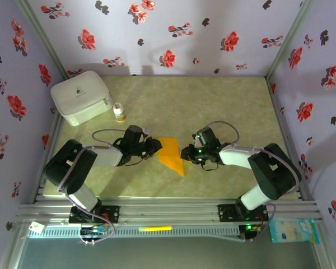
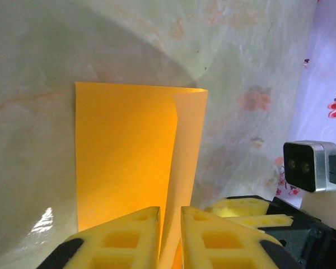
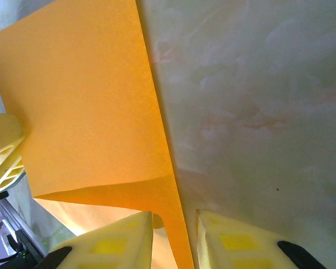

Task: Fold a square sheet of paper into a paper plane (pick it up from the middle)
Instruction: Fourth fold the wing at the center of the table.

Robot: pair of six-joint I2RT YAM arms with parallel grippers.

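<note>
Early fold, I judge. The left hand [image 2: 169,216] pinches the paper [image 2: 123,151] flap, and the right hand [image 3: 175,219] is slightly parted round its edge. Next, align edges and crease.

- Table [image 1: 213,106]: pale green, marbled top.
- White rounded case [image 1: 81,96]: sits at the far left corner.
- Small white bottle with orange label [image 1: 119,112]: upright, just beside the case.
- Orange paper sheet [image 1: 172,154]: lies near the middle, one flap raised.
</note>
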